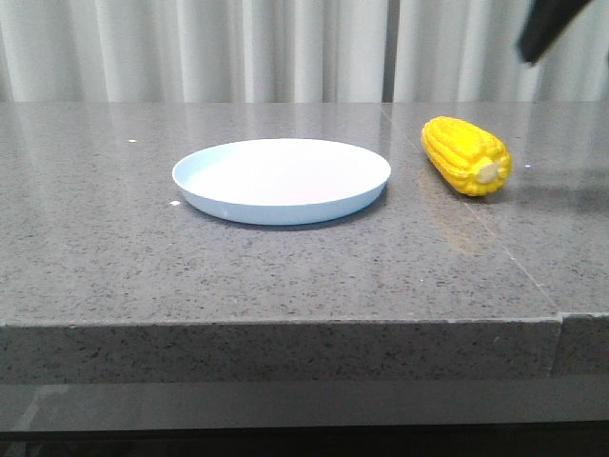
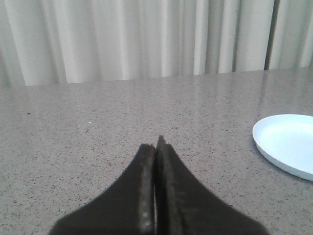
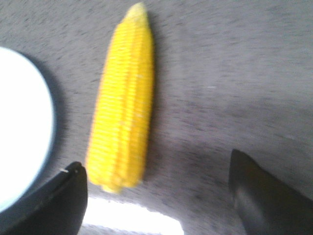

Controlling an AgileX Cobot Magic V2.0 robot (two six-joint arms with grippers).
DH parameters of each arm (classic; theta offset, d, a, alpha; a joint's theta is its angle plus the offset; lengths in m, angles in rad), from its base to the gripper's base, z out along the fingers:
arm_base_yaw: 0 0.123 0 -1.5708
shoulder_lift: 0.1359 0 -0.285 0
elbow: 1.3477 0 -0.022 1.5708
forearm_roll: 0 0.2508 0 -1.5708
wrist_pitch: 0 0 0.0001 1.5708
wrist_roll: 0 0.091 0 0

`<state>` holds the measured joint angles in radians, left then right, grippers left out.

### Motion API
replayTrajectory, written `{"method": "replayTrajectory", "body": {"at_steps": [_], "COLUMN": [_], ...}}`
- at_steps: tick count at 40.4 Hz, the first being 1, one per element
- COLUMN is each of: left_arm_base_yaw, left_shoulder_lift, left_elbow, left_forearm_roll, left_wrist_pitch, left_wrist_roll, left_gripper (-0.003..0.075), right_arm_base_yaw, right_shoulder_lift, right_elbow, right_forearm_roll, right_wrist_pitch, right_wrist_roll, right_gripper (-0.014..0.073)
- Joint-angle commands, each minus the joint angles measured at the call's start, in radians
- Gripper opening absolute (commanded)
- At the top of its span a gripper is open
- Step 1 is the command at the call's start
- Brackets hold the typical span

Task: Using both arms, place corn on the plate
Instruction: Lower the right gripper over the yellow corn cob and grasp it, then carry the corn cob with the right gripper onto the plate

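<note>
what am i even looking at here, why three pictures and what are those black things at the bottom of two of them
This is a robot with two arms, each ending in a two-fingered gripper. The three pictures show one moment from three cameras.

The front view looks forward over a grey stone table. On it lie a pale blue plate, with nothing on it, and, to its right and apart from it, a yellow corn cob. The dark shape in the top right corner is probably part of the right arm.

The other two cameras sit on the arms' wrists, so the black things are gripper fingers. The left gripper is shut on nothing, over bare table, with the plate's edge off to one side. The right gripper is open, over the table near the corn, holding nothing.
</note>
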<state>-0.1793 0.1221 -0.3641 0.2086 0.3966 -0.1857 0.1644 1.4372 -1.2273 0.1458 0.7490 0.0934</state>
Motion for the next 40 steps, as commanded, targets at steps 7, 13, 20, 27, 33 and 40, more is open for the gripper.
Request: {"method": "replayTrajectory", "body": {"at_steps": [7, 13, 20, 27, 33, 40], "left_arm_base_yaw": [0.003, 0.003, 0.003, 0.003, 0.003, 0.003], "left_shoulder_lift": [0.01, 0.01, 0.01, 0.01, 0.01, 0.01], "left_elbow": [-0.027, -0.027, -0.027, -0.027, -0.027, -0.027], "left_forearm_roll": [0.006, 0.006, 0.006, 0.006, 0.006, 0.006], "left_wrist_pitch": [-0.084, -0.084, -0.084, -0.084, -0.084, -0.084], "left_wrist_roll": [-0.004, -0.004, -0.004, -0.004, -0.004, -0.004], "left_gripper": [-0.002, -0.002, -0.002, -0.002, -0.002, -0.002], "right_arm_base_yaw": [0.04, 0.038, 0.038, 0.038, 0.038, 0.038], "right_shoulder_lift": [0.189, 0.282, 0.333, 0.332, 0.332, 0.318], "right_elbow": [-0.196, -0.245, -0.27, -0.27, -0.27, -0.276], "right_forearm_roll": [0.05, 0.05, 0.053, 0.053, 0.053, 0.053], "right_wrist_pitch": [0.002, -0.001, -0.002, 0.002, 0.003, 0.012], "right_wrist_roll": [-0.005, -0.005, -0.005, -0.005, -0.005, -0.003], "right_gripper": [0.0611, 0.0611, 0.0611, 0.0461, 0.0239, 0.0103]}}
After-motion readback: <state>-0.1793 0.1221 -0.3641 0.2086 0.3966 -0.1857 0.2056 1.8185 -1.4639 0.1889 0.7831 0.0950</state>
